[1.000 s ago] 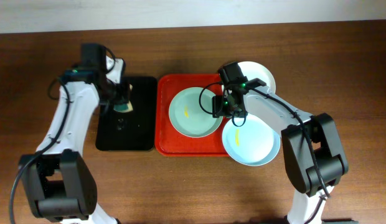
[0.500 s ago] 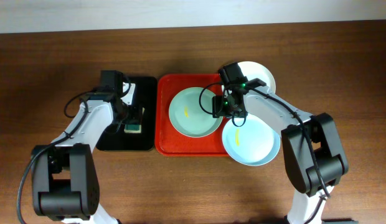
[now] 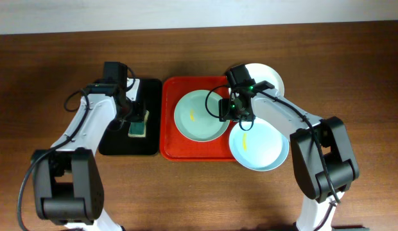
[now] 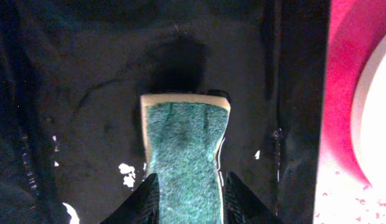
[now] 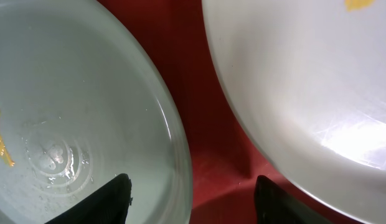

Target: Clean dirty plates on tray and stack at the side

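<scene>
The mint green plate (image 3: 200, 115) lies on the red-orange tray (image 3: 170, 131) with a yellow smear. The light blue plate (image 3: 259, 146), also smeared, overlaps the tray's front right corner. The white plate (image 3: 268, 76) lies at the back right, partly hidden by the arm. My right gripper (image 3: 234, 110) is open, low over the mint plate's right rim (image 5: 174, 143). A second pale plate (image 5: 305, 74) with a yellow smear shows beside it; I cannot tell which one. My left gripper (image 3: 136, 122) is part open at a green sponge (image 4: 187, 149) over the black tray (image 4: 87, 93).
The black tray (image 3: 115, 144) lies left of the red tray, touching its edge. The red tray's rim (image 4: 348, 93) shows at the right of the left wrist view. Wet spots glint on the black tray.
My left gripper has moved from the back of the black tray toward its front right, the sponge in it. The right arm and the plates have not moved.
</scene>
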Robot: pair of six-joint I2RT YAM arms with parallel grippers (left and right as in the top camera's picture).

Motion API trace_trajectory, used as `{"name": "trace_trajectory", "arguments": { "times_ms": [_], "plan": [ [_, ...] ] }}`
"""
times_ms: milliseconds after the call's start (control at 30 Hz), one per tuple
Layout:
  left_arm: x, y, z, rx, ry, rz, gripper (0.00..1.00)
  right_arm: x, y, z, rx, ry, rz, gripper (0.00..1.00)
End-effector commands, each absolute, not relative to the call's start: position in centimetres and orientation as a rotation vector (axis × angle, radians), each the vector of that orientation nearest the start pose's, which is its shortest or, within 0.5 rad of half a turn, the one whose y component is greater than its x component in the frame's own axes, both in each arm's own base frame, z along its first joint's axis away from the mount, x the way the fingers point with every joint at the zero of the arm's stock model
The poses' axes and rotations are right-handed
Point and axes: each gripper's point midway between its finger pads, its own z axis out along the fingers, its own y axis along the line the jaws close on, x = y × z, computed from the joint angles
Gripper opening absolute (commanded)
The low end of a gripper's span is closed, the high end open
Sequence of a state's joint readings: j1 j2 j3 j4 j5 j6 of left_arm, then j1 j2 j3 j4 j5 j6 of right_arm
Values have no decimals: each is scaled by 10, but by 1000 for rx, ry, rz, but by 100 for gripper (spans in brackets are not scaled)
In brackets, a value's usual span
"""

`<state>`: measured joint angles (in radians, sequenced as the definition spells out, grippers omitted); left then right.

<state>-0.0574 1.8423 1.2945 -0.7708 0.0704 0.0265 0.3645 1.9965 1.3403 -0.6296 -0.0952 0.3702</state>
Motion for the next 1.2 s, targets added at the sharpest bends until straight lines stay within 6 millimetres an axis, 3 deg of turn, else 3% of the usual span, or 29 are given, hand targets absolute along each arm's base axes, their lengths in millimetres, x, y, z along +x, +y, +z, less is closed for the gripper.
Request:
{"name": "trace_trajectory", "arguments": {
  "times_ms": [0,300,367,433,600,767,967,1067,1167],
  "plan": [
    [390,-35,34,132,2940,-99,33,392,168,11,-6,2912,270,65],
    [384,-33,11,131,3006,-86,36,392,167,11,-6,2913,270,65],
    [383,-32,8,130,3014,-82,22,392,167,11,-6,2913,270,65],
    [383,-32,8,130,3011,-83,21,392,167,11,-6,2913,270,64],
    [388,-33,17,130,3008,-89,34,392,167,11,-6,2913,270,64],
    [396,-34,30,130,2994,-88,33,392,167,11,-6,2913,270,65],
    [396,-34,30,130,2994,-88,33,392,167,11,-6,2913,270,65],
    [393,-34,29,130,3004,-88,42,391,167,11,-6,2913,270,65],
    [388,-33,24,131,3020,-86,40,391,167,11,-6,2917,267,65]
  ]
}}
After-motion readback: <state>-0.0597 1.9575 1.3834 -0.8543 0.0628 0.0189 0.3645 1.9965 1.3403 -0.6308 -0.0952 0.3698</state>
